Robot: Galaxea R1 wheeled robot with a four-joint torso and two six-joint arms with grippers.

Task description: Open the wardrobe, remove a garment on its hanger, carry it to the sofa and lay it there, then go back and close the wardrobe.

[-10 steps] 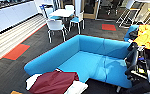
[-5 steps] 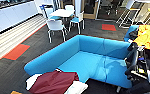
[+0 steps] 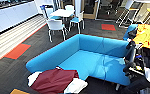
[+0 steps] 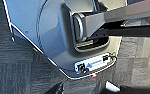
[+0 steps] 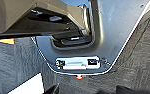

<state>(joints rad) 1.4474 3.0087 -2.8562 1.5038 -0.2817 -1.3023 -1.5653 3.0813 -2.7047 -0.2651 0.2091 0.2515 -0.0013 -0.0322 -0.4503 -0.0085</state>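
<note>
Little changed over the last second: maroon jacket (image 3: 53, 80) lying as before, draped over the near left end of the blue sofa (image 3: 91, 62). Delivery judged done; wardrobe closing remains. End effector openness impossible to tell.

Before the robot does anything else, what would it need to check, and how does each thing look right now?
1. Maroon jacket is on the blue sofa: ok, it lies over the sofa's near end.
2. Jacket fully supported: cannot tell, a white sleeve reaches the seat's front edge.
3. Hanger with the jacket: cannot tell, none can be made out.
4. Jaws free of the jacket: cannot tell, the wrist views show carpet but no clear fingers.
5. White chairs and table well away from the sofa: ok.
</note>
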